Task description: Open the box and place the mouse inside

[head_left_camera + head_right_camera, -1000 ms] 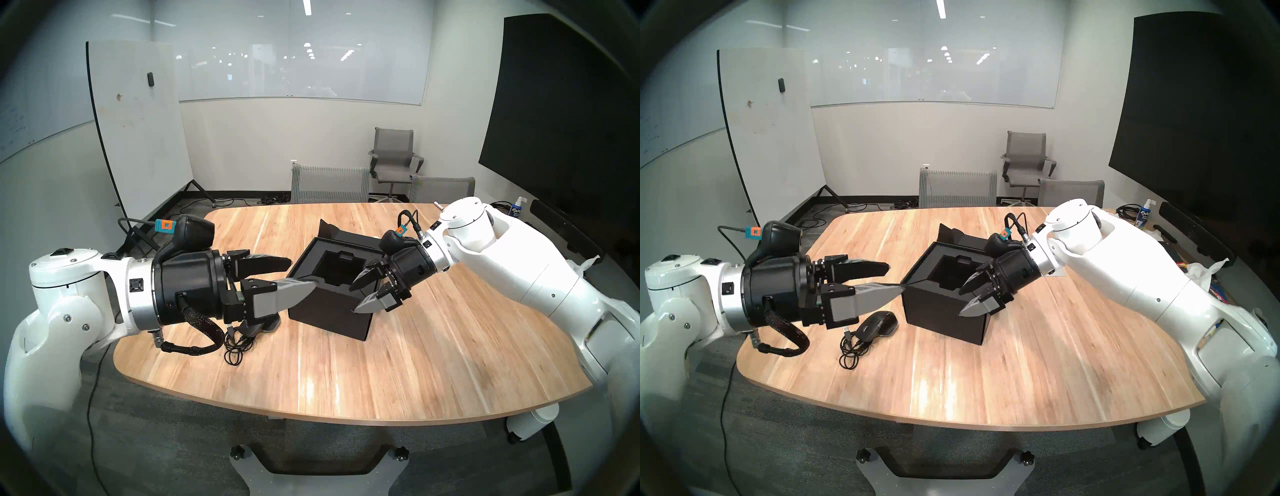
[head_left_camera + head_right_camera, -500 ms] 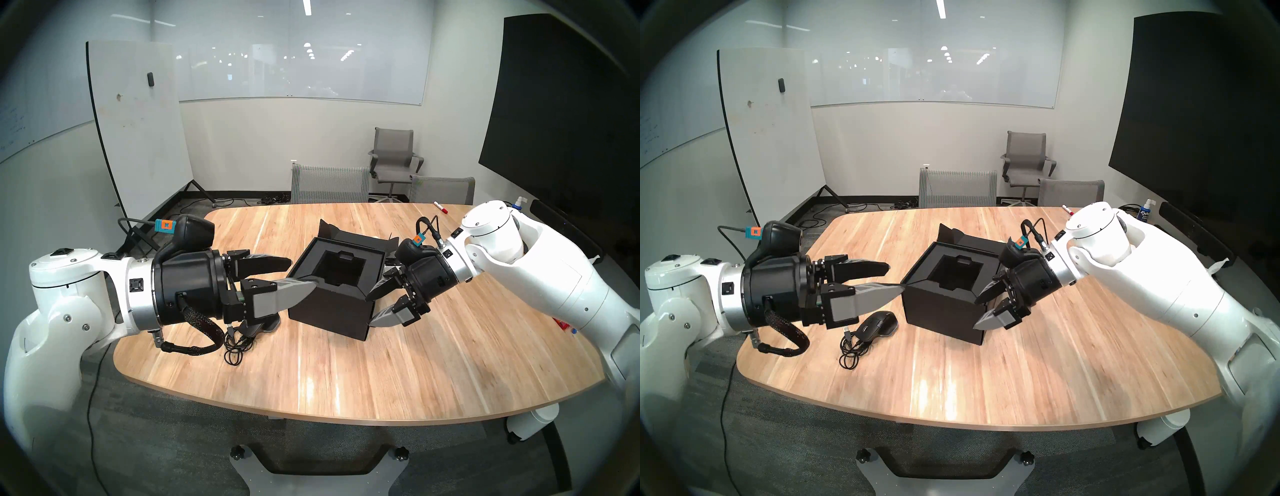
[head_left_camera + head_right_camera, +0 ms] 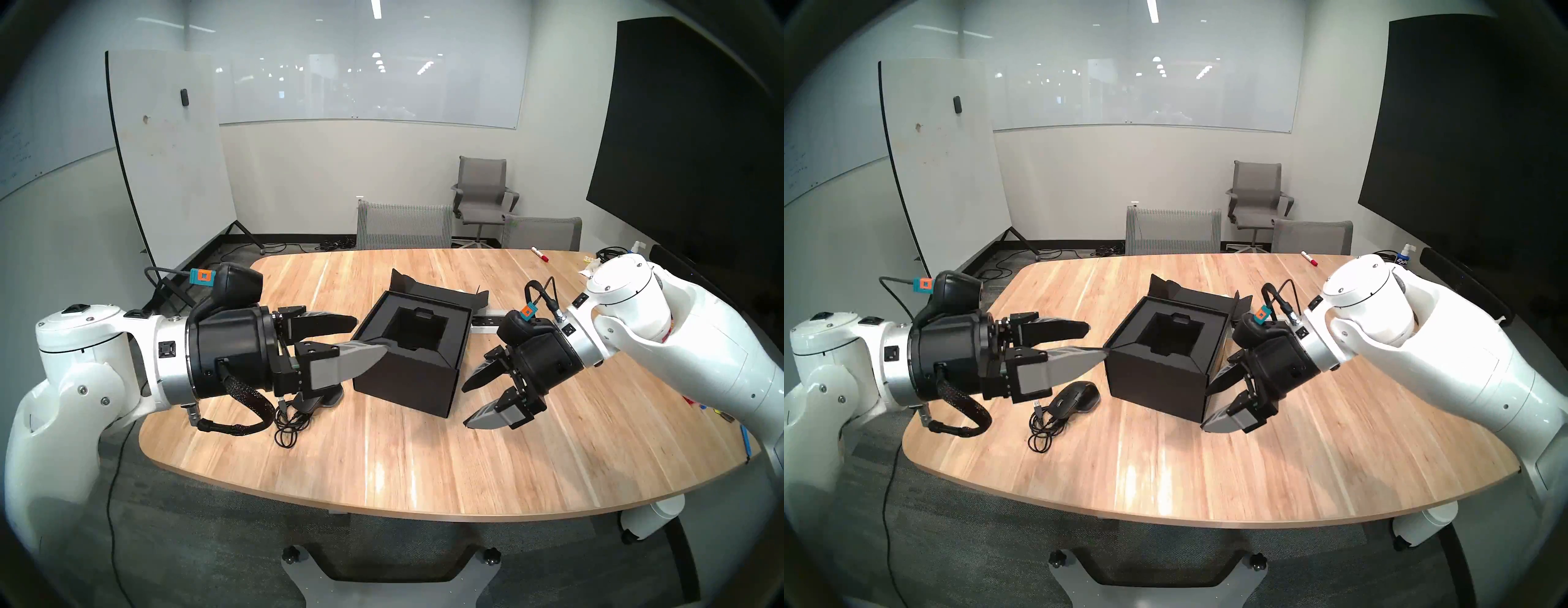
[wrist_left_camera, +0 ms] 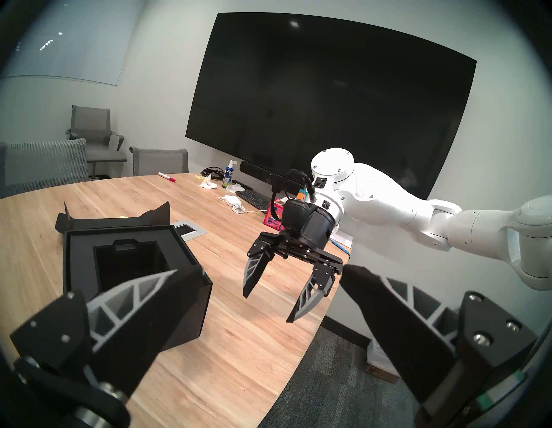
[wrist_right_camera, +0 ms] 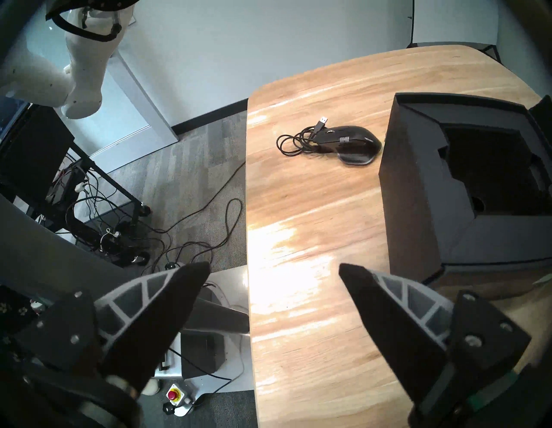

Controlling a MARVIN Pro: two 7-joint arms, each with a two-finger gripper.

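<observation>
With the box (image 3: 1157, 365) standing open mid-table: mouse (image 3: 1076, 399) just left of it, long axis toward the near-left edge, below the left gripper (image 3: 1087, 343), empty, spread wide; right gripper (image 3: 1216, 403) likewise empty, right of the box.

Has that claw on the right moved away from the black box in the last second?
Yes. The right gripper was over the box, at its right rim; it has drawn back toward the table's near right, clear of it, open and empty.
</observation>
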